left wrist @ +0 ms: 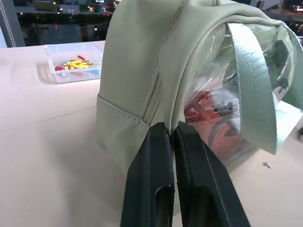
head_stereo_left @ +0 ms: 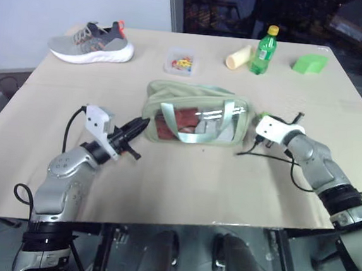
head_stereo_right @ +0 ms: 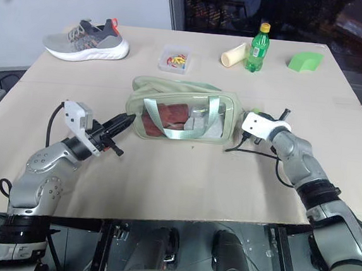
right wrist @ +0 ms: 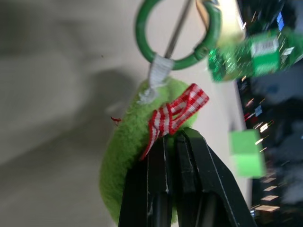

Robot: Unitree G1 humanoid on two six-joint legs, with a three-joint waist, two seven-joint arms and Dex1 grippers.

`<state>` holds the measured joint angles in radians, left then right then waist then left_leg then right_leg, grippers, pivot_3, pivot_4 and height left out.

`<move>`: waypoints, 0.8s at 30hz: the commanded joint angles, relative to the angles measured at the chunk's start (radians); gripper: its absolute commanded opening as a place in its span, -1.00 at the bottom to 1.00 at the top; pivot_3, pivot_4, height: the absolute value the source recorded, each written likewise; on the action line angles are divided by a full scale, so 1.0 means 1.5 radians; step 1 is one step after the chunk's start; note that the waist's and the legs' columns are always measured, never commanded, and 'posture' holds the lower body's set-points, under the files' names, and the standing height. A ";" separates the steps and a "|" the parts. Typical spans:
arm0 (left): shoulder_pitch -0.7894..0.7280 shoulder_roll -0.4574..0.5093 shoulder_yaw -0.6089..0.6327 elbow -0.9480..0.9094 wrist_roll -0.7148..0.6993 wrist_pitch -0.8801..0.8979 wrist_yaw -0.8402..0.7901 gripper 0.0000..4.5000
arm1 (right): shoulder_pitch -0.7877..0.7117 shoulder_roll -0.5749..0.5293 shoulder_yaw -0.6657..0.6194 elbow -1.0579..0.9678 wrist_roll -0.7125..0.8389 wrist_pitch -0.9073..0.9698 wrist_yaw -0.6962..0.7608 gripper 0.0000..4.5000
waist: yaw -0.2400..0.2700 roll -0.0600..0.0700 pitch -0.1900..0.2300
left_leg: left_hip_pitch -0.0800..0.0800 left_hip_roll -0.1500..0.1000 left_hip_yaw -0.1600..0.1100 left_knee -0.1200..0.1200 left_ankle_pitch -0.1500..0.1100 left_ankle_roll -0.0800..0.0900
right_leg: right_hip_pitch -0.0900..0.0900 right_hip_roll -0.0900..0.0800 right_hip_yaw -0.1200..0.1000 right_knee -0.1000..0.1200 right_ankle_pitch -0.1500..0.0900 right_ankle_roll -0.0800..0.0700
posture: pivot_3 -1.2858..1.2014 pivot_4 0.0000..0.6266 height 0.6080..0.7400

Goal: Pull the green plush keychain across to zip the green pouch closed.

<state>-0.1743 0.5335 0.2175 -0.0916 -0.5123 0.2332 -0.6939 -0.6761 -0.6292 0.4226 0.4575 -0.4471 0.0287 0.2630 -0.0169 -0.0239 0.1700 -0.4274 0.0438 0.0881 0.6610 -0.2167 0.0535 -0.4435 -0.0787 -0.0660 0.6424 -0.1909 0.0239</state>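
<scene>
1. i had the green pouch (head_stereo_left: 195,118) lying near the middle of the table (head_stereo_left: 163,191), its clear window and strap facing me.
2. my left gripper (head_stereo_left: 140,127) sat at the pouch's nine o'clock end, jaws pinching the pouch's end seam by its zipper.
3. my right gripper (right wrist: 173,142) was at the pouch's three o'clock end, jaws clamped on the green plush keychain (right wrist: 137,142), right by its red checked ribbon (right wrist: 175,113) and green ring (right wrist: 177,33).
4. beyond the pouch, at twelve o'clock, i saw a small clear box (head_stereo_left: 180,62); toward ten o'clock a sneaker (head_stereo_left: 91,41); toward one o'clock a green bottle (head_stereo_left: 264,50) and green wedge block (head_stereo_left: 310,63).
</scene>
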 commanded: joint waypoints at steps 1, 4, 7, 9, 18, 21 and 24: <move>-0.009 0.007 0.033 0.034 0.000 0.003 0.010 -1.00 | 0.023 -0.015 -0.039 0.041 0.012 0.002 0.013 -0.97 | 0.000 0.000 0.000 | 0.000 0.000 0.000 0.000 0.000 0.000 | 0.000 0.000 0.000 0.000 0.000 0.000 | 0.03 -0.52 1.00; -0.020 0.002 0.038 0.026 -0.036 0.015 -0.012 -1.00 | 0.045 0.042 -0.164 -0.042 0.188 0.072 0.083 -0.97 | 0.001 0.000 0.000 | 0.000 0.000 0.000 0.000 0.000 0.000 | 0.000 0.000 0.000 0.000 0.000 0.000 | 0.03 -0.52 1.00; -0.019 0.001 0.044 -0.004 -0.071 0.014 -0.042 -1.00 | 0.080 0.057 -0.239 -0.155 0.316 0.141 0.175 -0.97 | 0.002 0.000 0.001 | -0.002 0.001 0.000 0.000 0.000 0.000 | 0.000 0.000 0.000 0.000 0.002 0.002 | 0.03 -0.52 1.00; -0.012 0.000 0.048 -0.029 -0.106 0.025 -0.066 -0.56 | 0.103 0.049 -0.260 -0.210 0.363 0.179 0.220 -0.55 | 0.003 0.000 0.001 | -0.003 0.001 0.000 0.000 0.000 0.000 | -0.001 0.000 0.000 -0.001 0.002 0.002 | 0.03 -0.52 1.00; 0.116 0.027 0.095 -0.146 -0.122 0.059 -0.050 0.99 | 0.266 -0.045 -0.396 -0.446 0.538 0.298 0.354 1.00 | 0.006 0.000 0.001 | -0.004 0.000 -0.001 -0.001 0.000 0.000 | -0.002 -0.001 -0.001 -0.001 0.000 0.000 | 0.03 -0.52 1.00; 0.193 0.045 0.146 -0.201 -0.167 0.085 -0.065 0.99 | 0.352 -0.089 -0.452 -0.521 0.585 0.322 0.392 1.00 | 0.006 0.000 0.001 | -0.003 0.001 -0.001 -0.001 0.000 0.000 | -0.002 -0.001 -0.001 -0.002 0.000 0.000 | 0.03 -0.52 1.00; 0.267 0.061 0.177 -0.241 -0.177 0.100 -0.076 0.99 | 0.396 -0.116 -0.488 -0.542 0.586 0.314 0.399 1.00 | 0.004 0.000 0.001 | -0.003 0.001 -0.001 -0.001 -0.002 -0.002 | -0.002 -0.001 -0.001 -0.002 0.000 0.000 | 0.03 -0.52 1.00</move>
<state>0.1882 0.6091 0.4423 -0.3873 -0.7545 0.3736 -0.7912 -0.0922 -0.7737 -0.2507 -0.3109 0.4131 0.5085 0.8474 -0.0108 -0.0232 0.1717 -0.4314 0.0454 0.0874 0.6601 -0.2196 0.0495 -0.4464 -0.0803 -0.0669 0.6394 -0.1912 0.0239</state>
